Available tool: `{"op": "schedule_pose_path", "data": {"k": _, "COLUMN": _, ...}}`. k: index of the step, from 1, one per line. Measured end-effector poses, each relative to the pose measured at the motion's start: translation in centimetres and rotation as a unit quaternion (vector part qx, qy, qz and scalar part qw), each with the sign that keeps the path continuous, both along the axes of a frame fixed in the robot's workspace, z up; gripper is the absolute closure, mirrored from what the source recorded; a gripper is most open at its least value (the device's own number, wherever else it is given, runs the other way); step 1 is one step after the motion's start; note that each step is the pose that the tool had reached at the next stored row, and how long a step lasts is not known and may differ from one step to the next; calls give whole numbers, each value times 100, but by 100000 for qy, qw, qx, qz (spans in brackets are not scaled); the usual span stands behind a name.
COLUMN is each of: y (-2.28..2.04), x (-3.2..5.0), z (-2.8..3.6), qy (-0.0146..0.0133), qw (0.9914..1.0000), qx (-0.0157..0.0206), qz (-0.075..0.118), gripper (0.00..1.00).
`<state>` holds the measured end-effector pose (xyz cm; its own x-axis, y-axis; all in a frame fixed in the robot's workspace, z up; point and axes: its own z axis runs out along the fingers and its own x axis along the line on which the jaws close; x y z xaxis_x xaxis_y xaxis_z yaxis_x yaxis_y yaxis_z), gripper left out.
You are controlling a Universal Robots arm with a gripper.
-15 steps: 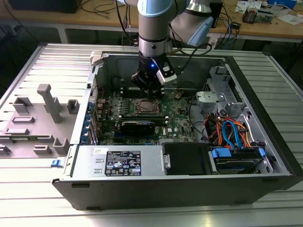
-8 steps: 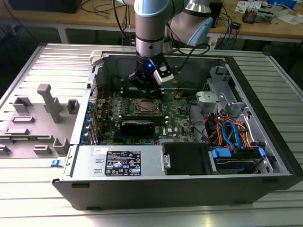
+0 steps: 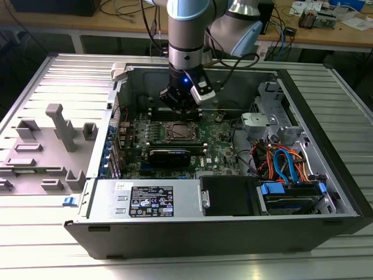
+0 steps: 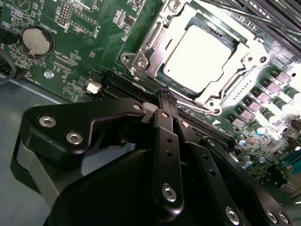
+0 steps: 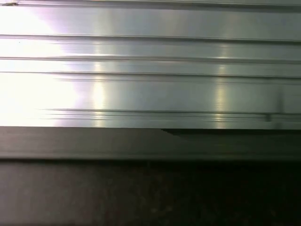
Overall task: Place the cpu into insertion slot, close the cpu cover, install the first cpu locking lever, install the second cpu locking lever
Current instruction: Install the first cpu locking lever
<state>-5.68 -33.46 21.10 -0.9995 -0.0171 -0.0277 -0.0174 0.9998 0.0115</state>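
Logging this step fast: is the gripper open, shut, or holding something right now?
Gripper: shut, fingers pressed together with nothing between them, poised beside the insertion slot, where the cpu already sits.

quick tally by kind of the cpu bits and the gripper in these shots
cpu, seated in the socket: 1
insertion slot: 1
cpu cover, lying down around the chip: 1
gripper, fingers together beside the socket, holding nothing: 1
Total: 4
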Motion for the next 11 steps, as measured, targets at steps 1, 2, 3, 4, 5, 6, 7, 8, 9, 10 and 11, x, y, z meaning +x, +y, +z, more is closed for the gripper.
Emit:
{"op": "schedule_pose_path", "data": {"k": 1, "y": 3, "x": 11, "z": 0, "qy": -2, "qw": 100000, "qx": 4, "qz": 17, "gripper": 89}}
{"op": "schedule_pose_path", "data": {"k": 2, "y": 8, "x": 24, "z": 0, "qy": -1, "qw": 100000, "qx": -1, "qz": 48, "gripper": 89}}
{"op": "schedule_pose_path", "data": {"k": 3, "y": 12, "x": 36, "z": 0, "qy": -3, "qw": 100000, "qx": 5, "qz": 79, "gripper": 89}}
{"op": "schedule_pose_path", "data": {"k": 4, "y": 13, "x": 42, "z": 1, "qy": -1, "qw": 100000, "qx": 5, "qz": 91, "gripper": 89}}
{"op": "schedule_pose_path", "data": {"k": 5, "y": 15, "x": 49, "z": 0, "qy": -2, "qw": 100000, "qx": 12, "qz": 106, "gripper": 89}}
{"op": "schedule_pose_path", "data": {"k": 6, "y": 18, "x": 58, "z": 1, "qy": 1, "qw": 100000, "qx": 27, "qz": 135, "gripper": 89}}
{"op": "schedule_pose_path", "data": {"k": 7, "y": 19, "x": 61, "z": 1, "qy": 2, "qw": 100000, "qx": 41, "qz": 146, "gripper": 89}}
{"op": "schedule_pose_path", "data": {"k": 8, "y": 21, "x": 66, "z": 0, "qy": 2, "qw": 100000, "qx": 61, "qz": 158, "gripper": 89}}
{"op": "schedule_pose_path", "data": {"k": 9, "y": 25, "x": 78, "z": 0, "qy": -2, "qw": 100000, "qx": 97, "qz": 189, "gripper": 89}}
{"op": "schedule_pose_path", "data": {"k": 10, "y": 26, "x": 84, "z": 0, "qy": -1, "qw": 100000, "qx": 125, "qz": 208, "gripper": 89}}
{"op": "schedule_pose_path", "data": {"k": 11, "y": 26, "x": 84, "z": 0, "qy": -3, "qw": 100000, "qx": 150, "qz": 210, "gripper": 89}}
